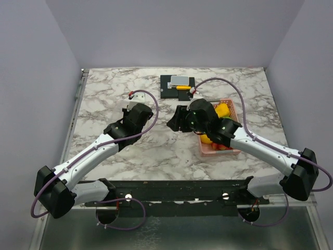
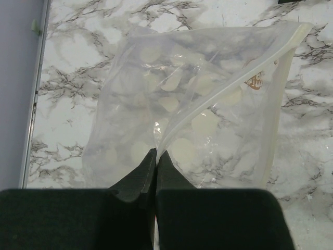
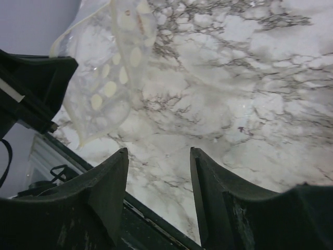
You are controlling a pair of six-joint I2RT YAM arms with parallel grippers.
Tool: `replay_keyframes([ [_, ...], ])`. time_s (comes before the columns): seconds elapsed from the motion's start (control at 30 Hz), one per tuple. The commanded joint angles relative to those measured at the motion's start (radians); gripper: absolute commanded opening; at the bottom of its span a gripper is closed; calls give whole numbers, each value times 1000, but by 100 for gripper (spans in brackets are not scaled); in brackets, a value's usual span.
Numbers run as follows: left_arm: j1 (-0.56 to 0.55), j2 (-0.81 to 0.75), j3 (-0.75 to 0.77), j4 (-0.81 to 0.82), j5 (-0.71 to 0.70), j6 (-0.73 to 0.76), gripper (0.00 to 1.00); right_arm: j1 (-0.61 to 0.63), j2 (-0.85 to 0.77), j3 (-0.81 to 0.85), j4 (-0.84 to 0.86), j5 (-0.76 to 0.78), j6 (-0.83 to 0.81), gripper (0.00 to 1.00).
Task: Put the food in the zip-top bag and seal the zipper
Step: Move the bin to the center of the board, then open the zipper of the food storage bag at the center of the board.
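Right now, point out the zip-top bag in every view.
Left wrist: zip-top bag fills the centre, pinched by the shut left tool.
Right wrist: upper left, above the open right tool.
Top external: too clear to make out against the marble table.
Shared landmark: that marble table.

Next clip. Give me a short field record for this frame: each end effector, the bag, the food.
left end effector: shut, pinching an edge of the zip-top bag
right end effector: open, nothing between the fingers, over the marble table
zip-top bag: clear, no food visible inside
food: in the pink basket, under the right arm
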Motion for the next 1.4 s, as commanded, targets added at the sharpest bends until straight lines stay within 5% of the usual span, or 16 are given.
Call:
replay_keyframes([
  [0.0,3,6,33,-16,48,-13,0,52,58,-25,131,-26,99,57],
  [0.83,3,3,41,-20,109,-20,0,139,409,94,340,11,263,64],
  [1.37,3,2,44,-19,152,-16,0,142,517,135,375,62,341,46],
])
